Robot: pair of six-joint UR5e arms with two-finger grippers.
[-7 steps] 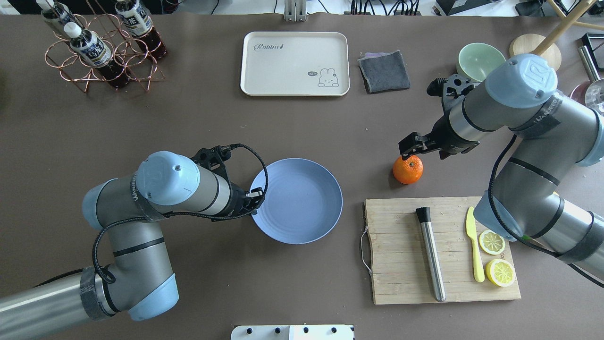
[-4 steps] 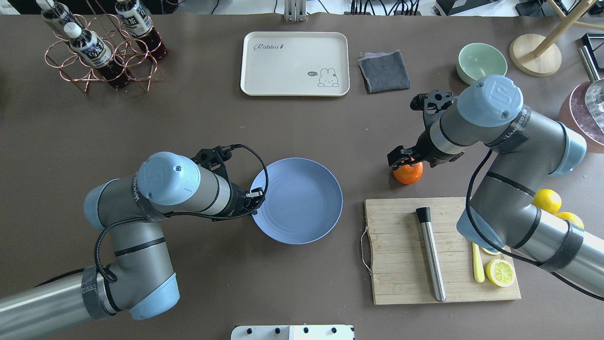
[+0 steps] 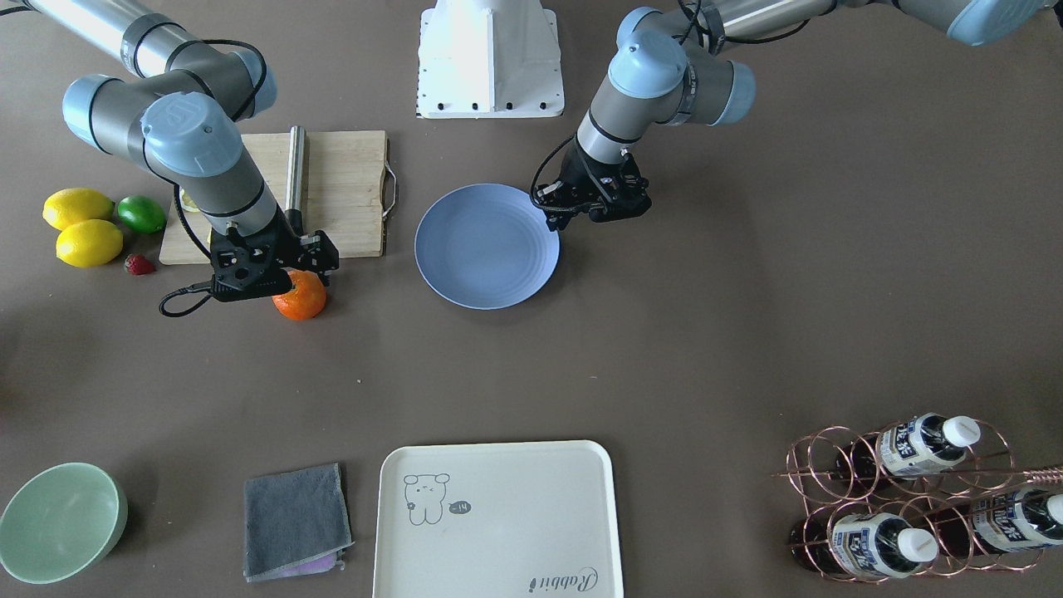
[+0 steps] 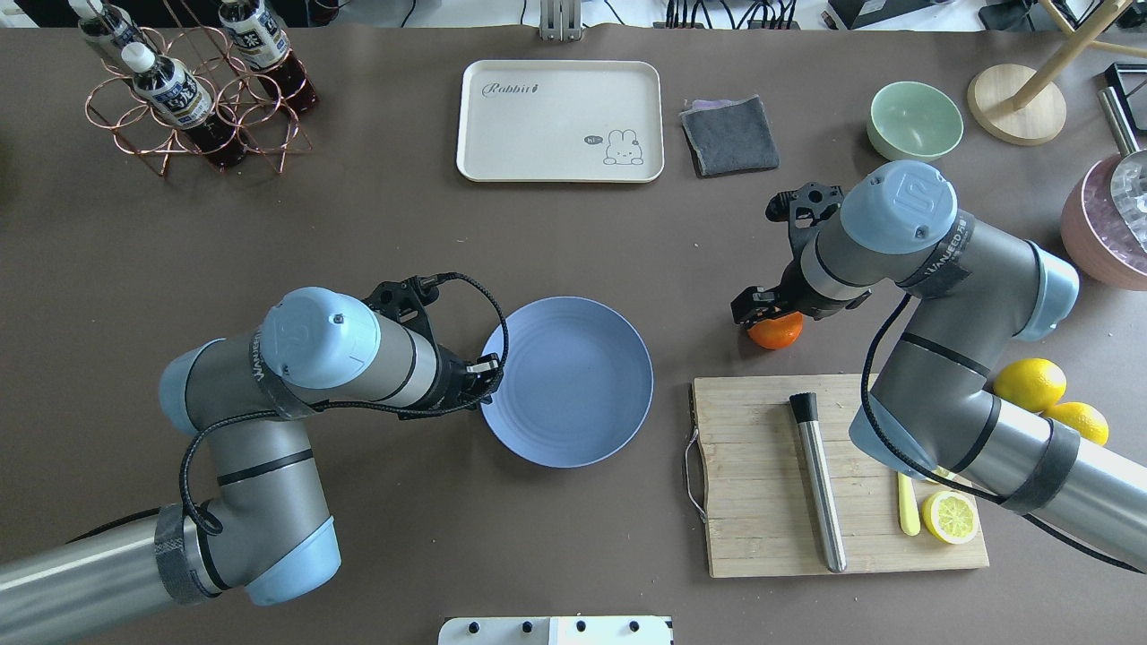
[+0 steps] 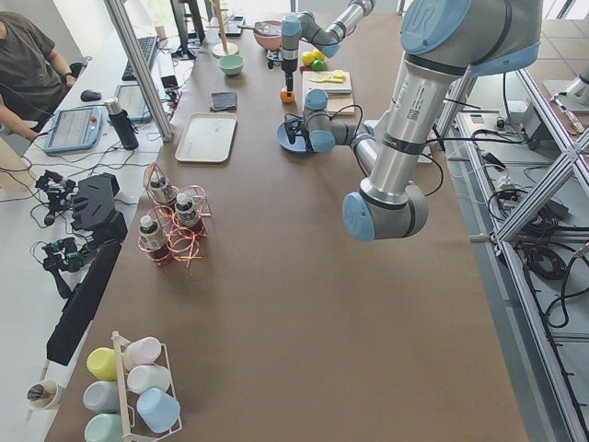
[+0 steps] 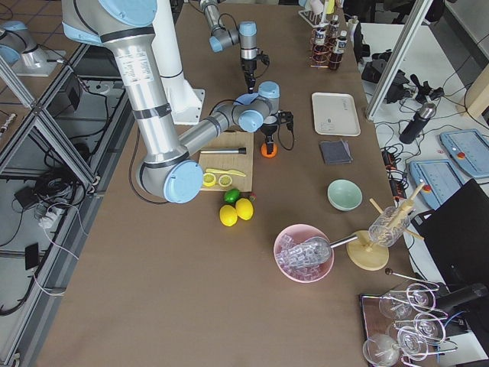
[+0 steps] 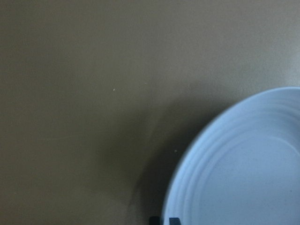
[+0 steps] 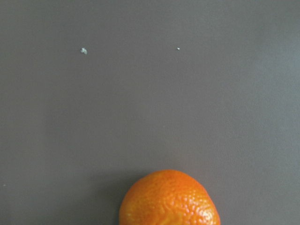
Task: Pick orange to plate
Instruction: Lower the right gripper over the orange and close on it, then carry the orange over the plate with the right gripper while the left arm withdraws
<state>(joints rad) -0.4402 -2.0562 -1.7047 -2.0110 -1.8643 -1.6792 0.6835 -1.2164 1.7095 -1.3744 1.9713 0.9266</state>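
Note:
The orange (image 4: 778,334) rests on the brown table just beyond the cutting board; it also fills the bottom edge of the right wrist view (image 8: 168,200). My right gripper (image 4: 767,313) hangs directly over it and hides its top; no fingers show in that wrist view, and the gripper looks open. The blue plate (image 4: 573,399) lies flat at the table's middle, well left of the orange. My left gripper (image 4: 491,369) sits at the plate's left rim (image 7: 187,159), its two tips close together on the rim.
A bamboo cutting board (image 4: 762,528) with a steel cylinder (image 4: 817,484), a yellow knife and a lemon slice (image 4: 950,517) lies near the orange. Whole lemons (image 4: 1030,383), a lime (image 3: 141,213), green bowl (image 4: 914,118), cloth (image 4: 728,134), cream tray (image 4: 560,121) and bottle rack (image 4: 188,90) ring the table.
My right arm has lowered, bringing its gripper closer to the orange. The plate has shifted slightly to the right. The left arm has stayed put.

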